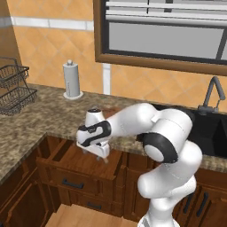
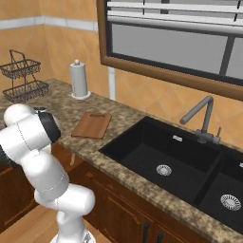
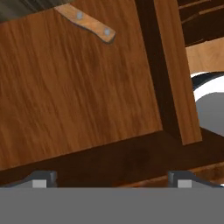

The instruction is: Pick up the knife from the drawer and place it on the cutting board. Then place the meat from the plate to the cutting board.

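- Now the pincer (image 3: 109,177) hangs wide open, empty, over the drawer (image 3: 78,87).
- Knife (image 3: 87,22), probably light and stiff; grip its wooden handle.

Kitchen, rendered: speckled granite counter (image 2: 118,118), black double sink (image 2: 161,156) with grey faucet (image 2: 201,116), paper-towel roll (image 1: 72,79), wire rack (image 1: 13,88), dark wood cabinets (image 1: 84,181).
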